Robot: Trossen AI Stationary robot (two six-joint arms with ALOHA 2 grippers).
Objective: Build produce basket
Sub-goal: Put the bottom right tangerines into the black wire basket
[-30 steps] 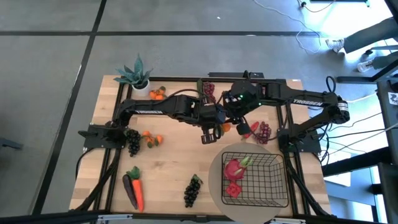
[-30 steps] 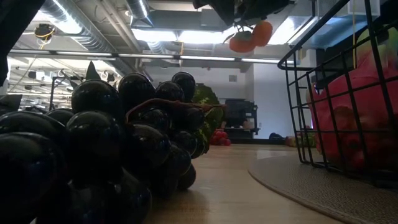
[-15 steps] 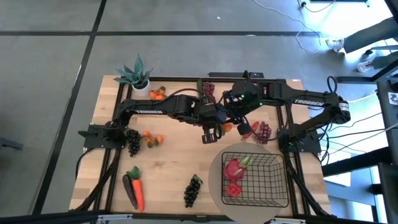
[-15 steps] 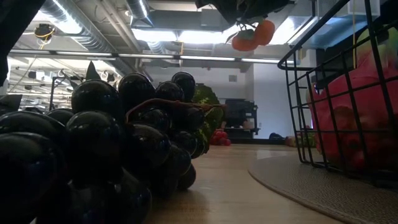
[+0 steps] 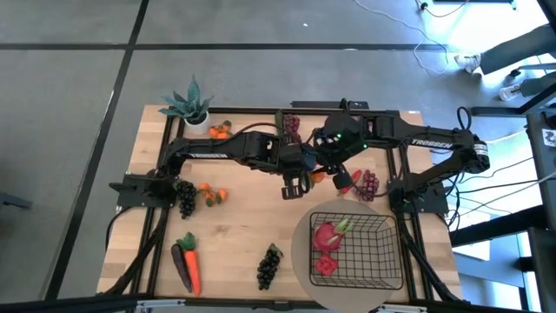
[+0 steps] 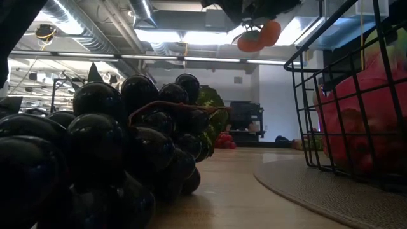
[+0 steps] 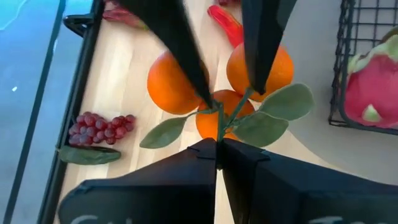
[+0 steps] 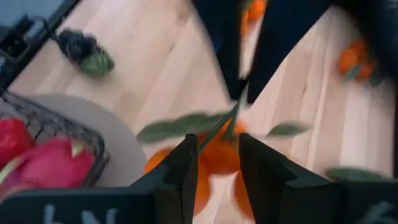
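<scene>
A cluster of three orange tangerines (image 7: 249,71) with green leaves hangs over the middle of the table, also seen in the low view (image 6: 257,37). My left gripper (image 7: 217,146) reaches in from the table's left and is shut on its stem. My right gripper (image 8: 214,149) comes from the right and is open, a finger on either side of the same stem (image 8: 230,121), just above the fruit. The black wire basket (image 5: 382,230) stands on a round beige mat at the near right, with a pink dragon fruit (image 5: 328,235) inside. My left gripper pinches the cluster's thin green stem (image 7: 219,119) between its two fingertips, just above where the leaves branch off. The fingers slant down from the table's left. The tangerines hang below the fingertips, clear of the table. My right gripper has one finger (image 7: 202,93) close against the stem; whether it touches I cannot tell.
A red chili (image 5: 345,180) and red grapes (image 5: 369,184) lie just right of the grippers. Dark grapes (image 5: 269,265) lie near the front, and more dark grapes (image 5: 185,198) and tangerines (image 5: 213,194) at the left. Carrot and eggplant (image 5: 187,261) lie front left. A potted plant (image 5: 191,104) stands far left.
</scene>
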